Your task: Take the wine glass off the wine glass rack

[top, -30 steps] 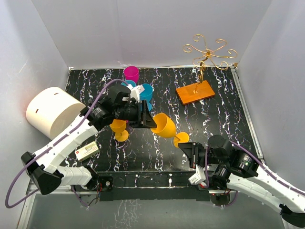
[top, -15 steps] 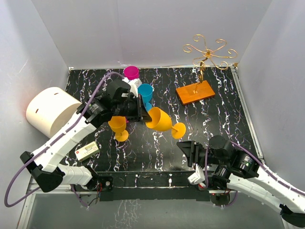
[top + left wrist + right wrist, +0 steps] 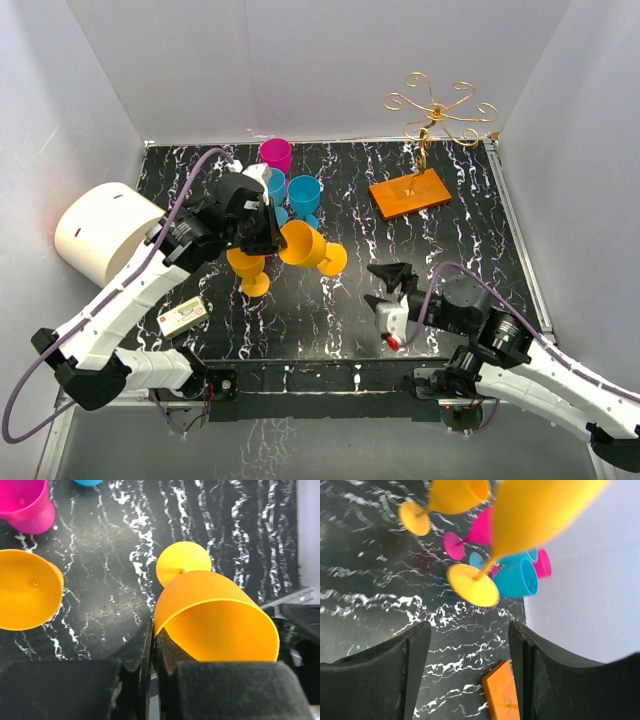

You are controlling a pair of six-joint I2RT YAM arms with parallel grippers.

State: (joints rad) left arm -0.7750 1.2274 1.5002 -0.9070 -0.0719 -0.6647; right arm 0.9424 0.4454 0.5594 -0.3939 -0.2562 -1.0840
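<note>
Since the left gripper [image 3: 154, 639] pinches its rim, the orange plastic wine glass [image 3: 215, 615] hangs tilted in the air; the right gripper [image 3: 388, 287] is spread, empty.

I look down on a table top [image 3: 470, 230] patterned like black marble with white veins, which fills the bottom of a small booth. A plain pale back wall [image 3: 300, 60] closes the far side. The left wall [image 3: 50, 120] and right wall [image 3: 580, 150], the same greyish white, lean in on either side. A thin metal rail [image 3: 517, 235] runs along the table's right edge. A dull grey metal ledge [image 3: 300, 450] lies along the near edge. The light is soft and even, with faint shadows on the walls.
</note>
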